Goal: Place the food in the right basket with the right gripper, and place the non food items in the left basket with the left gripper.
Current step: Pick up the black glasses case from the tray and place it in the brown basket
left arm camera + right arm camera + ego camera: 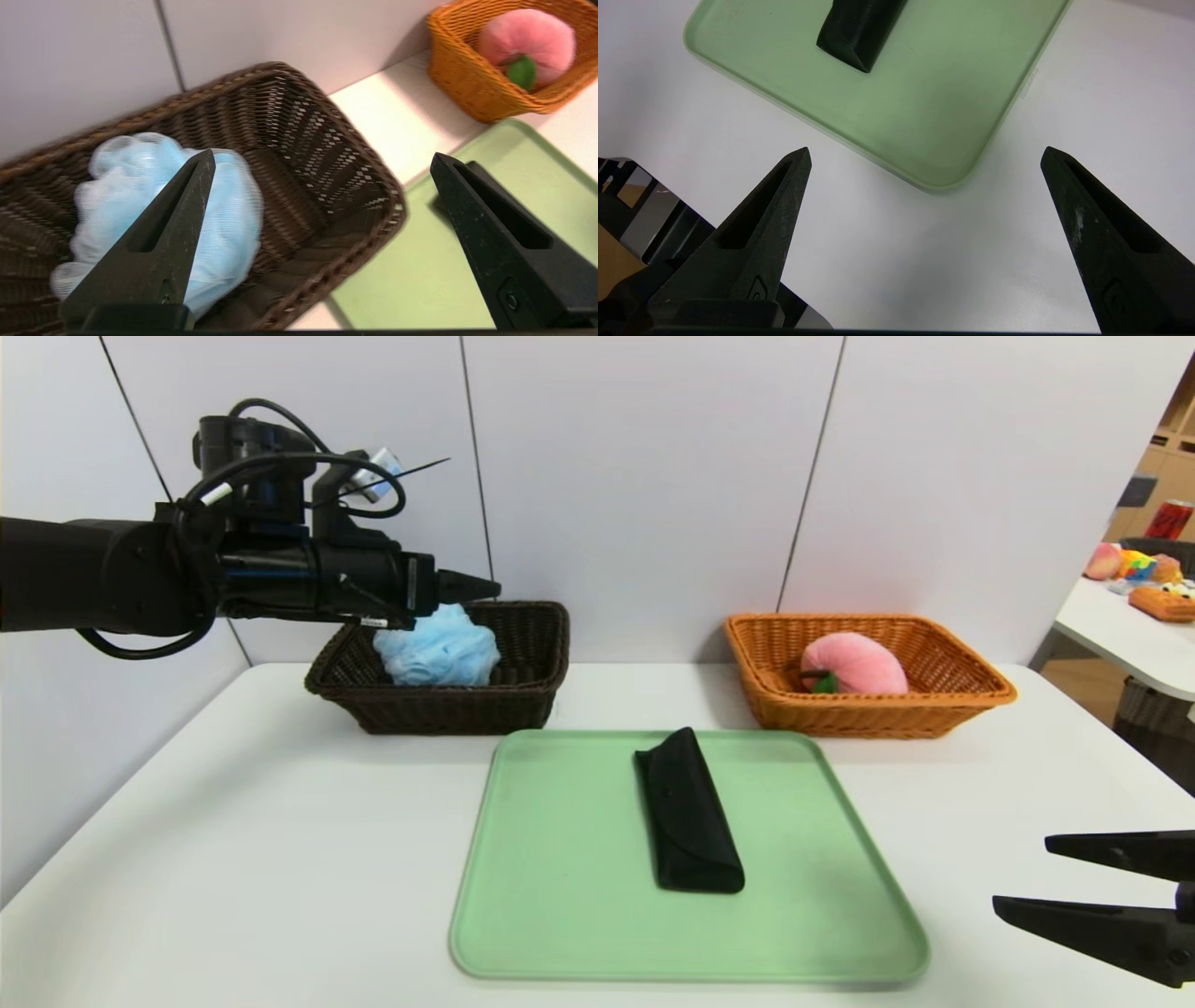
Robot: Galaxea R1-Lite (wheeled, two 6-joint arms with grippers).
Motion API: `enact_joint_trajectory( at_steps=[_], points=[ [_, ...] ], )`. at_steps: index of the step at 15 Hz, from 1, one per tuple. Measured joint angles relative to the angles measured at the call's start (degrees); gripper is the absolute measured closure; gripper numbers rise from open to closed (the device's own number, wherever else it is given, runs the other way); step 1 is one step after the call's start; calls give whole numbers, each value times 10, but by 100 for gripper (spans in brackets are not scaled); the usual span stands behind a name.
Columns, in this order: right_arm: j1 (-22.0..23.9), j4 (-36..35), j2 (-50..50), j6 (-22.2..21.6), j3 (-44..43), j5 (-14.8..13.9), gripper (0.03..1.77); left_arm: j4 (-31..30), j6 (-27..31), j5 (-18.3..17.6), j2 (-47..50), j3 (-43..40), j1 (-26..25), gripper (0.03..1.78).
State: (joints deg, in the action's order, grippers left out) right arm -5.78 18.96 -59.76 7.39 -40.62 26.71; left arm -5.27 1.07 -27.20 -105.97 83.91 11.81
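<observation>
On tray (560,859): one case (688,812); baskets: two.

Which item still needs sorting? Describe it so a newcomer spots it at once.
On the white table a green tray lies in front of two baskets. The black case lies on its middle: flat, soft, longer than wide. It is the only item outside a basket, and the only black one.

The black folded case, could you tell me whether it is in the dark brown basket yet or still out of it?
Out. The black case lies flat on the green tray; the dark brown basket holds only the blue pouf.
</observation>
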Motion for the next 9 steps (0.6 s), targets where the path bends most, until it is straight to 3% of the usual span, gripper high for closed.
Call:
enact_joint_trajectory(
  at_steps=[6,7,9],
  points=[
    [2,-1,0,-4,0,-1,10,-2,-13,15,30,-86,102,14],
    [2,-2,0,-10,0,0,10,-4,-29,29,37,-101,128,14],
    [2,-11,0,-12,1,0,10,-11,-60,90,46,-122,184,14]
  ],
)
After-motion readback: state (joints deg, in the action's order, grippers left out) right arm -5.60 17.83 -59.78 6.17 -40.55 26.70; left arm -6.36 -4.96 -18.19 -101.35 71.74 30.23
